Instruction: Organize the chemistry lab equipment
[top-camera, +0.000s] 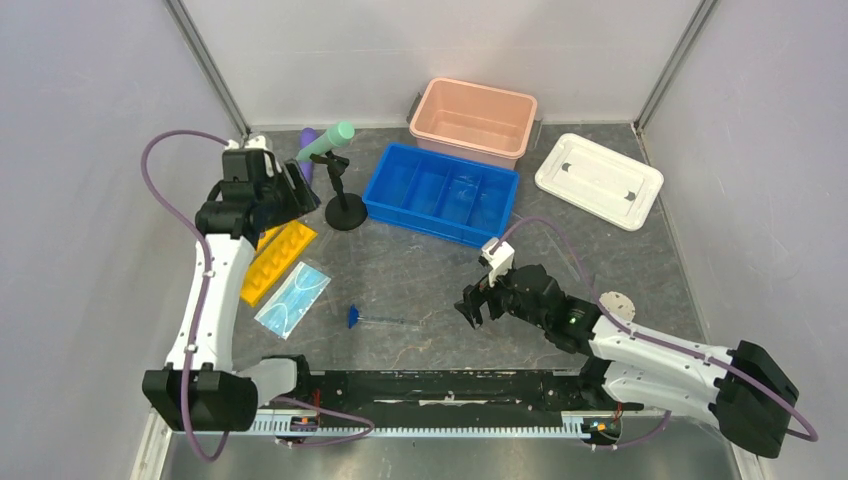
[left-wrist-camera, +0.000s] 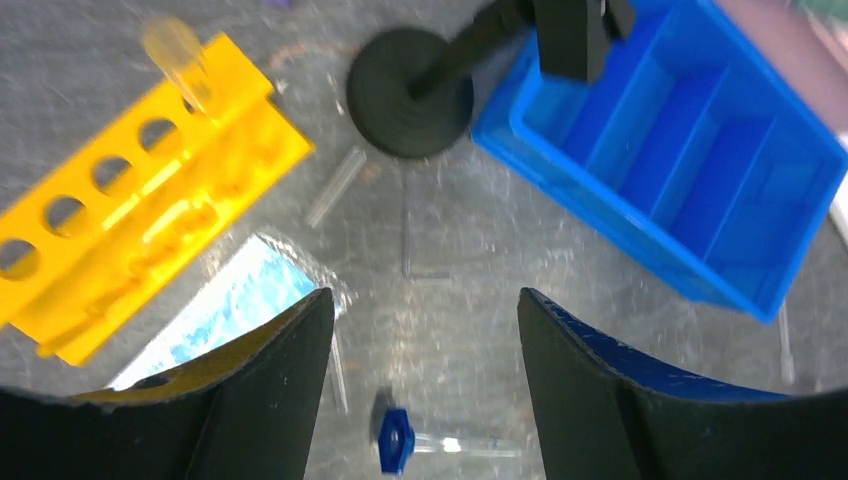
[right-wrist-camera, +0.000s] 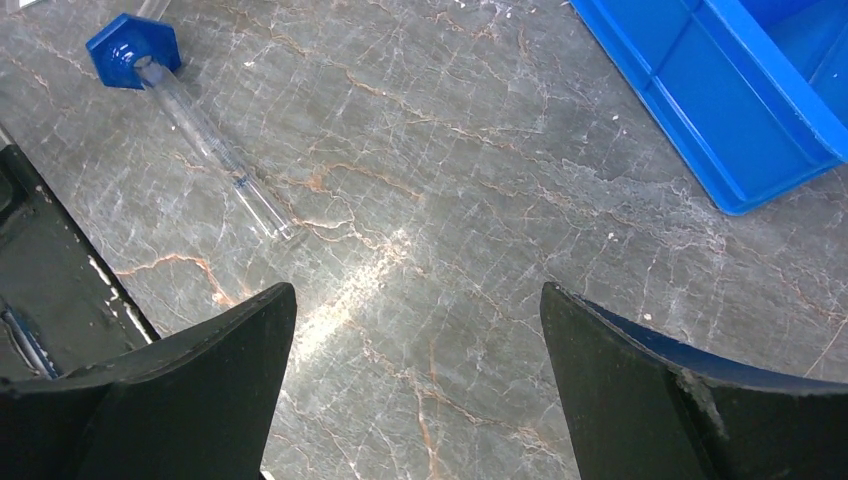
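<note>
The yellow holed tube rack (top-camera: 277, 260) lies at the left and shows in the left wrist view (left-wrist-camera: 130, 220). The light-blue mask (top-camera: 293, 299) lies beside it (left-wrist-camera: 225, 310). The black clamp stand (top-camera: 342, 200) stands by the mint-green tube (top-camera: 327, 141) and purple tube (top-camera: 307, 150). A tiny blue funnel-like piece (top-camera: 353, 317) with a thin clear rod (top-camera: 392, 321) lies mid-table (left-wrist-camera: 396, 440) (right-wrist-camera: 133, 50). My left gripper (top-camera: 298, 190) (left-wrist-camera: 425, 330) is open and empty above the rack's far end. My right gripper (top-camera: 470, 305) (right-wrist-camera: 418, 330) is open and empty, to the right of the rod.
A blue divided tray (top-camera: 441, 193) sits at centre back (left-wrist-camera: 690, 190) (right-wrist-camera: 720, 110). A pink bin (top-camera: 473, 120) stands behind it and its white lid (top-camera: 598, 180) lies at the right. Thin clear rods (left-wrist-camera: 335, 186) lie near the stand's base.
</note>
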